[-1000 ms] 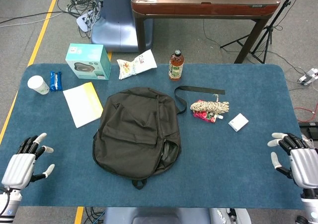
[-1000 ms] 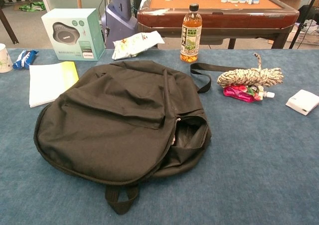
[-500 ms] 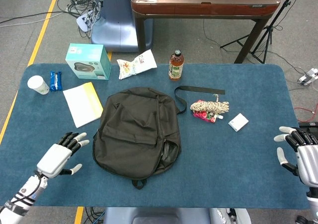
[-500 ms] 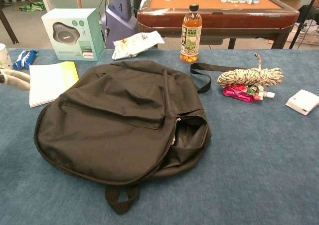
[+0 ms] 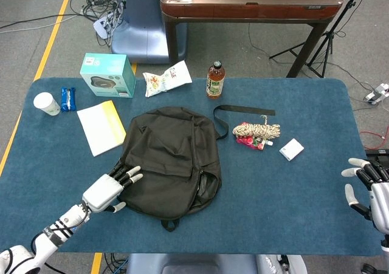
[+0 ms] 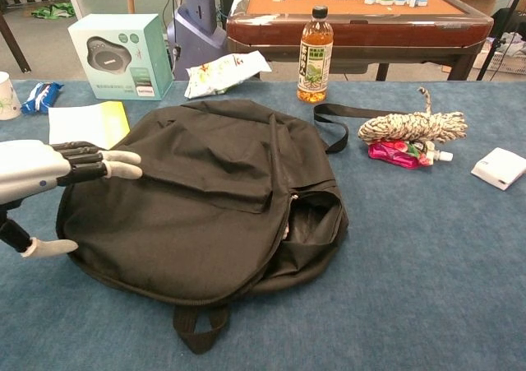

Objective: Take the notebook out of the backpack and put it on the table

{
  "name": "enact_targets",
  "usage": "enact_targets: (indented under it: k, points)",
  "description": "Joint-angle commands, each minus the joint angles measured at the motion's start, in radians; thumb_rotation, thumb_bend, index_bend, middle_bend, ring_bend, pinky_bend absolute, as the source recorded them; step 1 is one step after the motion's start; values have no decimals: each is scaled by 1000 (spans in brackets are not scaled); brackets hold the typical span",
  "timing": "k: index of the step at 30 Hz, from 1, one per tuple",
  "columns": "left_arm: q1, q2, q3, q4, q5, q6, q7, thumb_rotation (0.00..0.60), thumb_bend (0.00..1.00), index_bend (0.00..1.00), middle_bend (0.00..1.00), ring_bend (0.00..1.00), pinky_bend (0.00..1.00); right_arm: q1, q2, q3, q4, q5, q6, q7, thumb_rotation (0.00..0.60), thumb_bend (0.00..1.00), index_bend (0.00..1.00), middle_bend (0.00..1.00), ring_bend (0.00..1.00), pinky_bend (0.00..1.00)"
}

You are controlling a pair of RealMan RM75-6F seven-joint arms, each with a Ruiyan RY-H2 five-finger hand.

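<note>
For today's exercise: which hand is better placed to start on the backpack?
Left. The left hand is open at the backpack edge; the right hand hangs at the right table edge.

My right hand (image 5: 374, 189) is cut off by the head view's edge. My left hand (image 6: 37, 173) hides part of the notebook (image 6: 86, 122).

You find no wording sharp enough to read, teal box (image 6: 121, 56) bears only a speaker picture and blurred small print, bottle (image 6: 316, 55) label shows illegible characters, snack bag (image 6: 224, 72) printing too blurred, cup (image 5: 47, 103) markings unreadable
</note>
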Motion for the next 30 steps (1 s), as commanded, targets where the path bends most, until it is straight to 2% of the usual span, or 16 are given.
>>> enact_targets:
  k: [1, 10, 17, 25, 27, 30]
  points:
    - [-22, -37, 2, 32, 8, -10, 36, 600, 244, 63, 0, 2, 17, -7, 1, -3, 5, 1, 5, 6, 600, 467, 430, 278, 203, 290]
    - [-67, -118, -6, 93, -15, -29, 52, 600, 244, 90, 0, 2, 16, -20, 3, -8, 14, -1, 15, 22, 600, 467, 430, 277, 202, 290]
    - [-87, -184, -47, 121, -78, -20, 44, 600, 244, 269, 0, 3, 16, -21, 3, -10, 14, -3, 10, 22, 600, 467, 430, 275, 202, 290]
    - [-115, -228, -95, 125, -142, -14, 36, 600, 245, 398, 2, 19, 16, -24, 4, -13, 13, -2, 4, 20, 600, 466, 430, 273, 202, 290]
    - [-124, -230, -106, 113, -161, -21, 26, 600, 267, 436, 11, 19, 16, -24, 4, -12, 13, -2, 4, 22, 600, 466, 430, 273, 202, 290]
    - [-138, -237, -118, 111, -177, -25, 32, 600, 385, 526, 37, 22, 16, -24, 4, -13, 16, -4, 3, 25, 600, 467, 430, 273, 202, 290]
